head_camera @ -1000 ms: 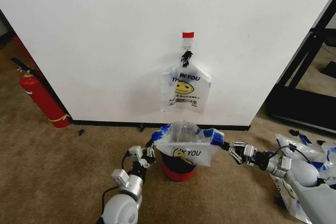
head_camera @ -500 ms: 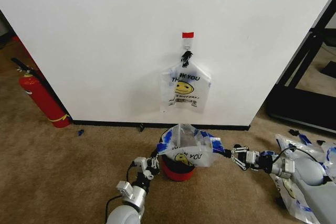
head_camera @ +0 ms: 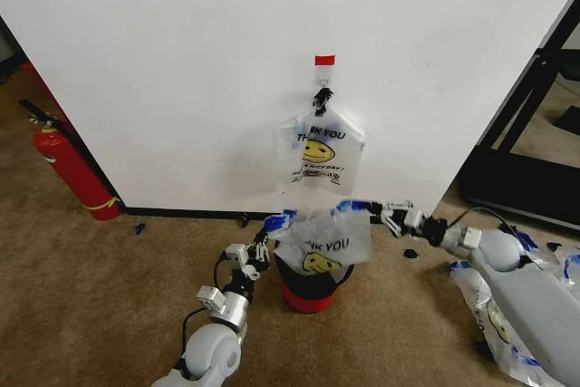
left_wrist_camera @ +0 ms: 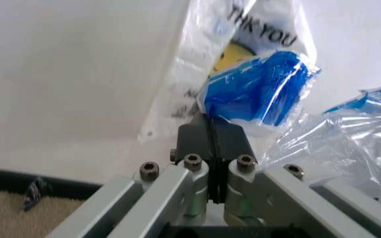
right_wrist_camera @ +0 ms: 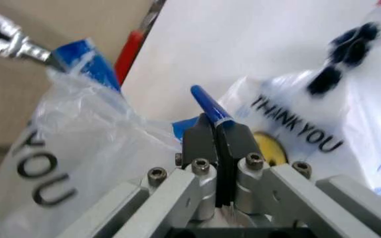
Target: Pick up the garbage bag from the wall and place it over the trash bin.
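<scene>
- The garbage bag (head_camera: 323, 244) has been lifted; half a second ago it sagged around the trash bin (head_camera: 306, 284), and now it hangs stretched above the rim.
- The right end effector (head_camera: 388, 216) has risen and moved toward the wall, clamped on a blue handle.
- The left end effector (head_camera: 260, 251) has risen too, gripping the other handle.

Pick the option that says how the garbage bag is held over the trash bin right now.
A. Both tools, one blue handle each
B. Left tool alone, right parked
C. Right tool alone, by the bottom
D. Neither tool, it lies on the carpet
A: the left tool and the right tool each pinch a blue handle of the garbage bag, stretched above the trash bin.
</scene>
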Robot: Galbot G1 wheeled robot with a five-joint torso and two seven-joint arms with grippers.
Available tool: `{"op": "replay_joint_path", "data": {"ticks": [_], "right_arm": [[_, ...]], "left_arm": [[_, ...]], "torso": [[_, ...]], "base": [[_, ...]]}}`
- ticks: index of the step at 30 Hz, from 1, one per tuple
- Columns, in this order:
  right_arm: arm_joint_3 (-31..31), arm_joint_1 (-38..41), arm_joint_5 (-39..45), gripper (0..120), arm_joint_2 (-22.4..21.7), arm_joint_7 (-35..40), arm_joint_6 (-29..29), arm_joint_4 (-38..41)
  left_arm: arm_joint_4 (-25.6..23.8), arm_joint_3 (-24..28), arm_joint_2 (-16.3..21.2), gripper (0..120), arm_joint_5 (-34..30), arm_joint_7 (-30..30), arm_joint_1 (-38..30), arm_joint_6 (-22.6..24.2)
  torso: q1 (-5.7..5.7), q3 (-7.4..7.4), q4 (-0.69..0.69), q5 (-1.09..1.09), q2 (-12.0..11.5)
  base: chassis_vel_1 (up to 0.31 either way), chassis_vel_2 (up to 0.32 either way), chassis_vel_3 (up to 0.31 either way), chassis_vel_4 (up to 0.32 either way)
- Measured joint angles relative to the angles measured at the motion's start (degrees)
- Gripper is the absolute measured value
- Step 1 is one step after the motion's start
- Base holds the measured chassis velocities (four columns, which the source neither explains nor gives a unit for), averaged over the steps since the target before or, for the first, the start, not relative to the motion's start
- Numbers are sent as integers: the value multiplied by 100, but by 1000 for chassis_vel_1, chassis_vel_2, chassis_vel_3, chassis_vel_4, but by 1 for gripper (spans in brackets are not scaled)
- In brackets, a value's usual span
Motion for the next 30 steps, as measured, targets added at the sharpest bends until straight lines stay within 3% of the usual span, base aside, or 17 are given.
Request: {"op": "replay_joint_path", "data": {"ticks": [6,15,20,30], "right_arm": [[-29,-195,46,0,78,-35,44,-9],[332,-842,-243,0,-193,-1551,182,-296],[527,-1039,-185,0,-390,-1994,147,-156],[624,-1526,-206,0,-486,-2224,139,267]], "left_arm": [[-24,-47,59,0,124,49,123,-153],[318,109,352,0,953,166,491,-597],[461,189,431,0,1091,301,614,-776],[751,349,528,0,1232,744,708,-1159]], "torso": [[0,0,0,-1,0],[-1,-1,-2,-3,0],[-1,-1,-2,-2,0],[-1,-1,-1,-1,0]], "base": [[0,0,0,0],[0,0,0,0],[0,0,0,0],[0,0,0,0]]}}
